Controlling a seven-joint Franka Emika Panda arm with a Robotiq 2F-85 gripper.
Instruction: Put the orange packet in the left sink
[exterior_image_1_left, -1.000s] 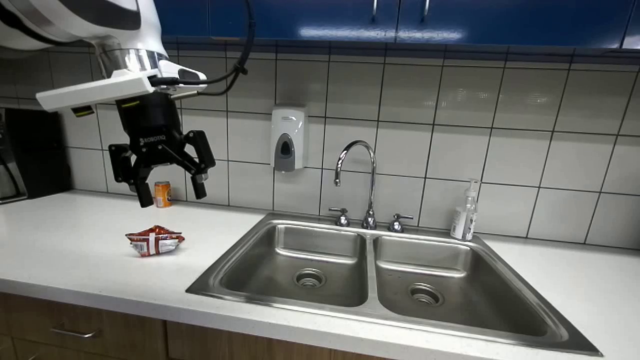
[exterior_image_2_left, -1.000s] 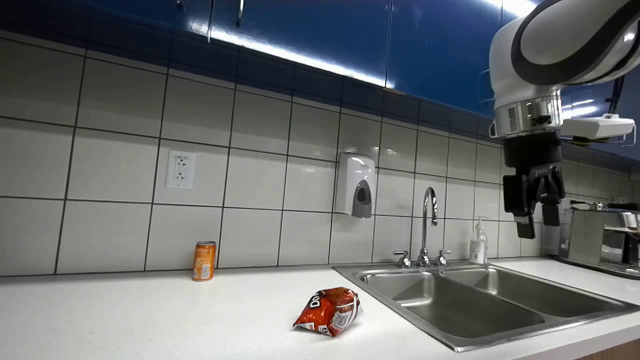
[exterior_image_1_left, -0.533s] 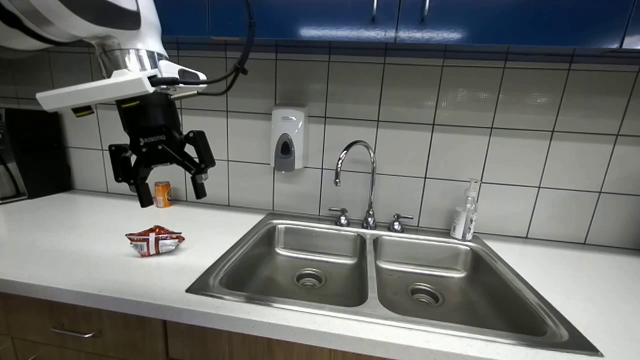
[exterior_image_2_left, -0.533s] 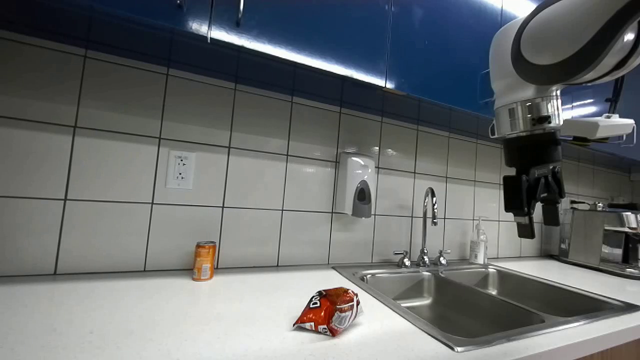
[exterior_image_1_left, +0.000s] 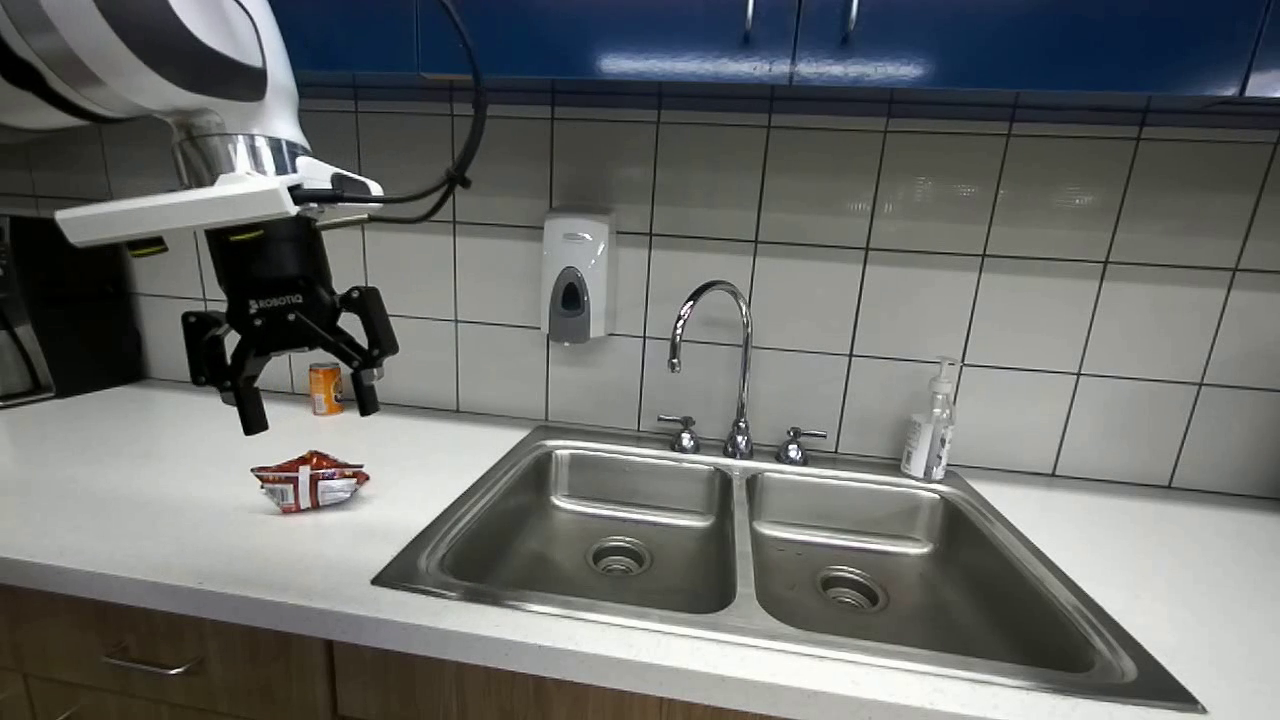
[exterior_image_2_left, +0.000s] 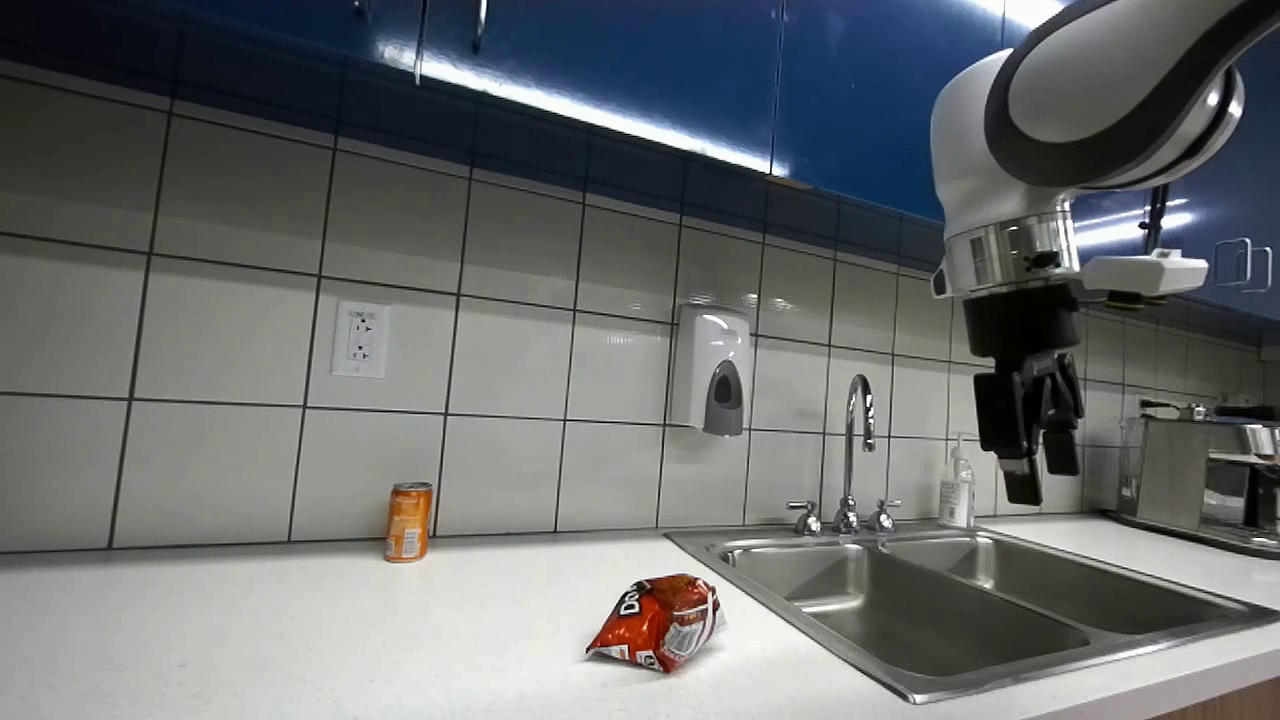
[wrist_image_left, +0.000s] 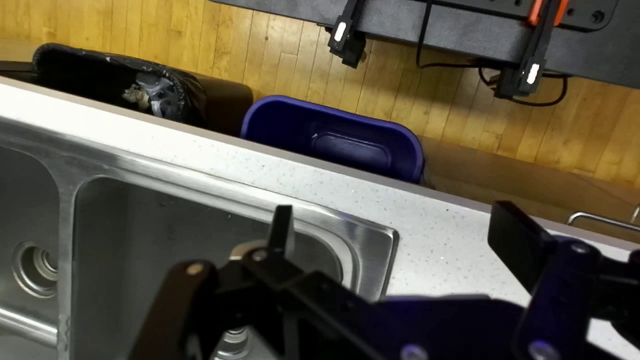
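Packet lying on tabletop, jaws holding nothing

Gripper is hanging in the air, jaws standing wide apart, nothing between them. Packet is lying crumpled, outside the left sink; in an exterior view it's sitting at that sink's 9 o'clock, and the gripper is showing at the packet's 12, apart from it. Same view: tap is standing at the left sink's 1 o'clock, pump bottle at the right sink's 12, soap dispenser hanging on the tiled wall at the tap's 10.

In an exterior view, orange can is standing upright at the packet's 10 o'clock, near the wall; gripper is hanging at the packet's 2, well apart.

Wrist view: the gap between the jaws is showing tabletop and a sink corner below. Blue bin is standing around 12 o'clock, past the tabletop edge; black-lined bin is standing between the blue bin's 9 and 10.
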